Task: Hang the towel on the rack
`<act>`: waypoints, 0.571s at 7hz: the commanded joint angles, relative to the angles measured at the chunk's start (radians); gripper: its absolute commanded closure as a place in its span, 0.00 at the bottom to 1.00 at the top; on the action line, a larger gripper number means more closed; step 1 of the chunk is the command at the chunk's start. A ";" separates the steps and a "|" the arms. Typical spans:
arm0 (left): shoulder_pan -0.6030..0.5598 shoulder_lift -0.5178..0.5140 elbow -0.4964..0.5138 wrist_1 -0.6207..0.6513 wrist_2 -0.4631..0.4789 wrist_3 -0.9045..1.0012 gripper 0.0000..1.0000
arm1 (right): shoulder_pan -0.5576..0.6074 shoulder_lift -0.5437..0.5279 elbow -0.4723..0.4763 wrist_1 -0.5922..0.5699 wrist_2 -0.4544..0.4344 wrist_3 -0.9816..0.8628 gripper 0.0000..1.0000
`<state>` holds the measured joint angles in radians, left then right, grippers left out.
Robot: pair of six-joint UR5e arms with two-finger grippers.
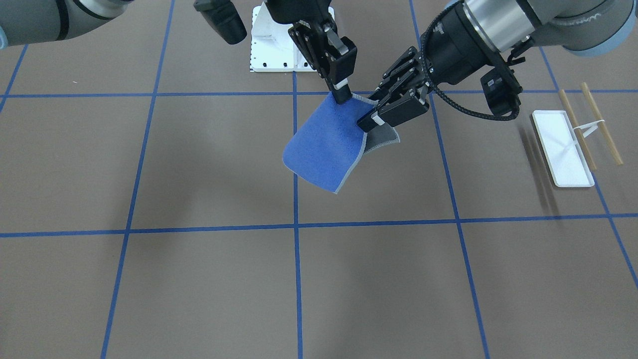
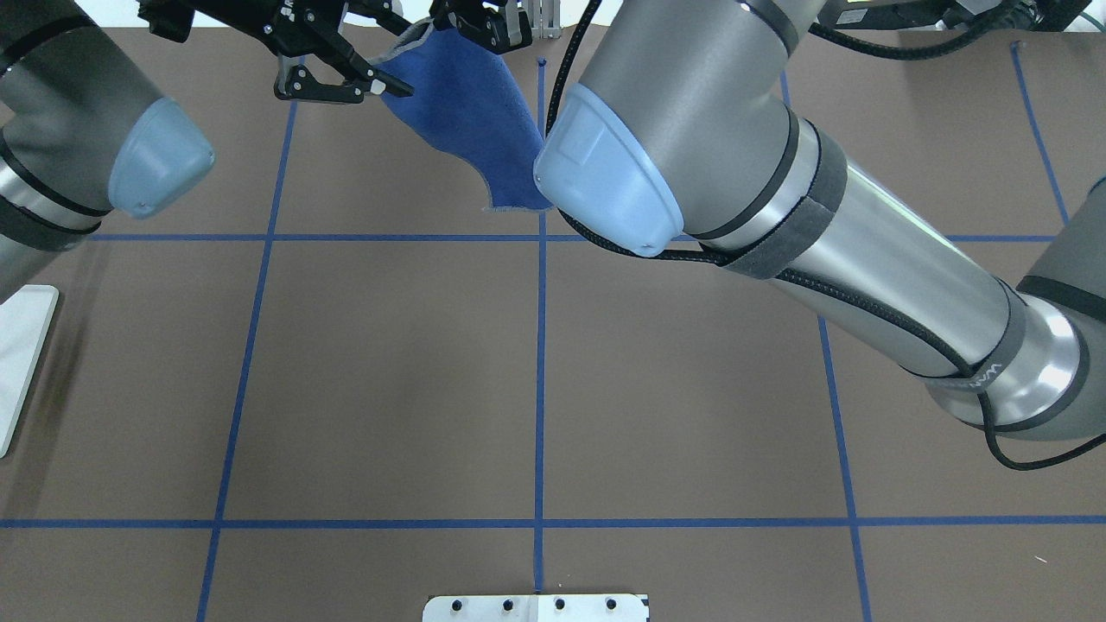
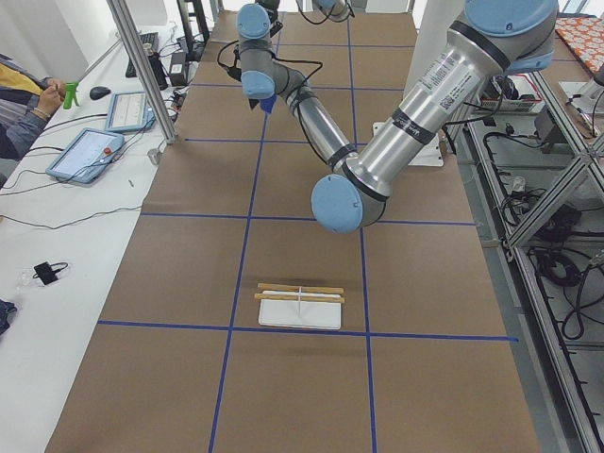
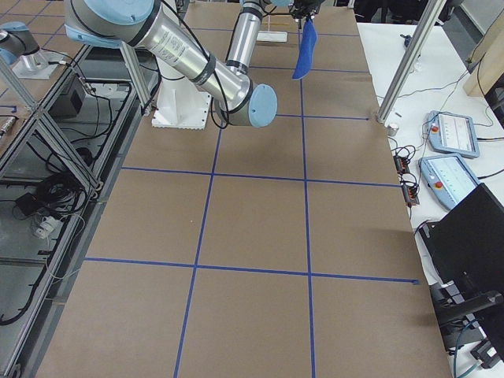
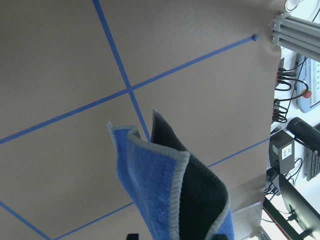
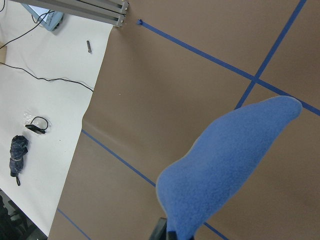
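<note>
The towel point(image 1: 324, 149) hangs in the air over the table's middle, blue side towards the front camera and a grey corner behind. My right gripper point(image 1: 341, 94) is shut on its top edge. My left gripper point(image 1: 375, 118) is closing on the side edge next to it. In the overhead view the towel point(image 2: 467, 112) hangs between the left gripper point(image 2: 373, 84) and the right gripper point(image 2: 473, 22). Both wrist views show the towel point(image 5: 160, 190) point(image 6: 225, 165). The rack point(image 1: 560, 149) stands with its two wooden rods point(image 1: 575, 129) far out on my left side, apart from both grippers.
The white bolted pedestal point(image 1: 274, 45) stands at the robot's base. The rack also shows in the exterior left view point(image 3: 300, 307). Blue tape lines cross the brown table. A side bench with tablets point(image 4: 449, 130) and cables runs along the table's far edge.
</note>
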<state>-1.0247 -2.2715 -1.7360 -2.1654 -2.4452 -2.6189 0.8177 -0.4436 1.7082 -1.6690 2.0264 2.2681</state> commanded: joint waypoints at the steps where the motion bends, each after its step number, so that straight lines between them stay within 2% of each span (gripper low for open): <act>1: 0.003 0.003 -0.002 -0.001 0.000 0.000 1.00 | 0.000 -0.001 0.001 0.000 0.000 0.001 1.00; 4: 0.003 0.006 -0.002 -0.002 0.000 0.033 1.00 | 0.000 -0.001 0.001 0.000 0.002 -0.004 1.00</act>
<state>-1.0226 -2.2666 -1.7380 -2.1670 -2.4452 -2.5993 0.8169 -0.4447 1.7088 -1.6690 2.0277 2.2667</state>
